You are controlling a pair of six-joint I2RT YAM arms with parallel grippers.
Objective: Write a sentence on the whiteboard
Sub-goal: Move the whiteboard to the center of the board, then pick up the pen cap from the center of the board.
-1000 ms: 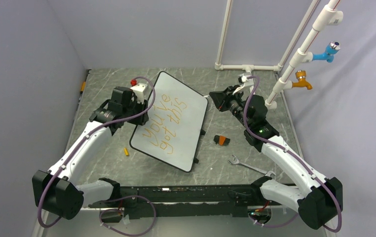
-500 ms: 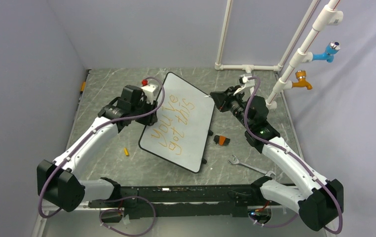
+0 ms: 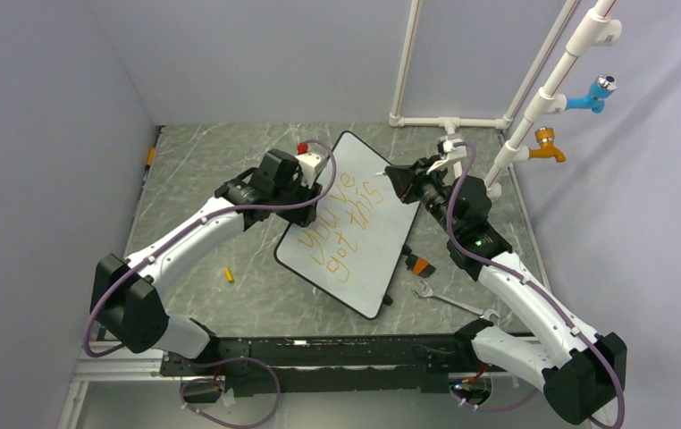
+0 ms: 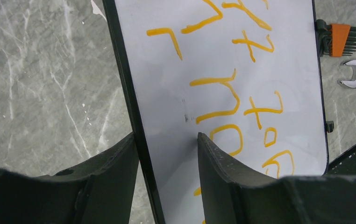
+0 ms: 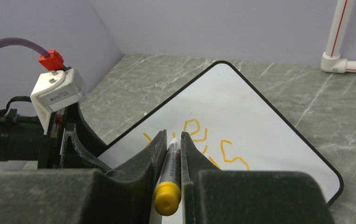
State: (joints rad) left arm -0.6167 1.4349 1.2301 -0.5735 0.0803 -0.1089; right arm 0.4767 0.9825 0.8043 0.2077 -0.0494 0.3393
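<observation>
The whiteboard [image 3: 368, 259] lies tilted mid-table, with the orange sentence [image 3: 337, 223] "You've got this" on it in two lines. My left gripper [image 3: 316, 207] is open around the board's left edge. In the left wrist view the black rim runs between the fingers [image 4: 167, 140], with the board [image 4: 167, 79] and its letters [image 4: 218, 100] beyond. My right gripper [image 3: 392, 181] hovers over the board's far right corner, shut on a grey marker with a yellow end [image 5: 169, 182]. The marker's tip points at the board [image 5: 246, 102] near the letters [image 5: 227, 154].
An orange-and-black brush [image 3: 420, 264] lies against the board's right edge and shows in the left wrist view [image 4: 340, 39]. A wrench [image 3: 449, 299] lies at the front right. A small yellow cap [image 3: 228, 274] lies left of the board. White pipes with blue [image 3: 592, 94] and orange [image 3: 547, 145] taps stand at the back right.
My left gripper has pulled the whiteboard to the right, towards the right arm. The brush has been pushed right with it. My right gripper has barely moved.
</observation>
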